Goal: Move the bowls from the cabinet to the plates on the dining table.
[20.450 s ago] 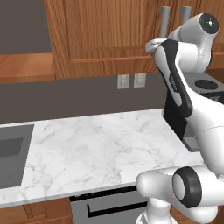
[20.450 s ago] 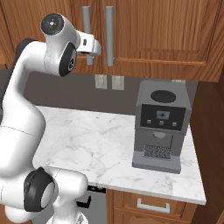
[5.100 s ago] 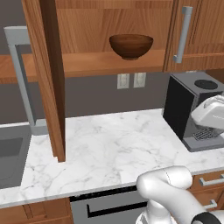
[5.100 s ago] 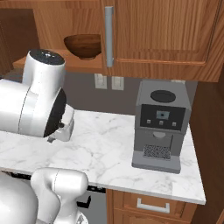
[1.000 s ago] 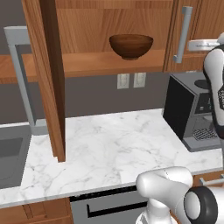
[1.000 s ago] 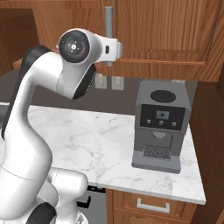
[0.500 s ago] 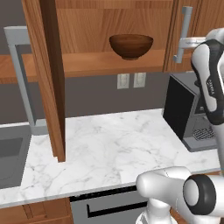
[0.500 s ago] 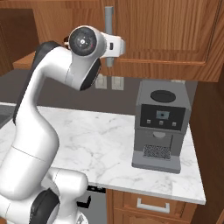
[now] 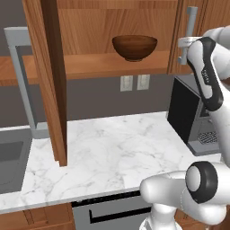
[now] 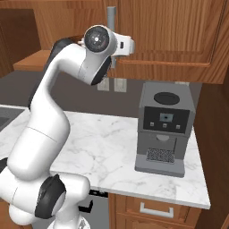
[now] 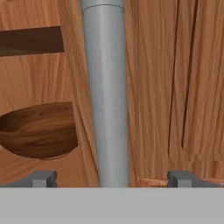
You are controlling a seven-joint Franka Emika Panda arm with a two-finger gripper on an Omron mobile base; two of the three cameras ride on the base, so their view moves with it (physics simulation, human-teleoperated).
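Left base view: wall cabinet (image 9: 117, 67) w/ left door (image 9: 50, 81) swung wide open, edge-on toward camera; right door (image 9: 197, 31) shut. Dark brown wooden bowl (image 9: 134, 47) sits upright on the cabinet shelf, toward its right end, just left of the shut door's grey bar handle (image 9: 188, 33). Arm's wrist is raised to handle height at far right, in front of black coffee machine (image 9: 197, 117) on marble counter (image 9: 117, 152); sink (image 9: 11, 157) at far left of counter. Right base view: arm (image 10: 58, 112) arches up from lower left, hand at the bar handle (image 10: 111, 31) of the shut door; bowl hidden behind arm here; coffee machine (image 10: 165, 129) stands on counter (image 10: 103, 147) to the right. Hand view: gripper (image 11: 112, 177) w/ jaws spread wide, one tip (image 11: 43, 177) at lower left, other at lower right, bar handle (image 11: 107, 92) running vertically between them, no tip touching it. Bowl (image 11: 37, 129) visible left of handle, on shelf, partly cut off by door edge. Nothing is held.
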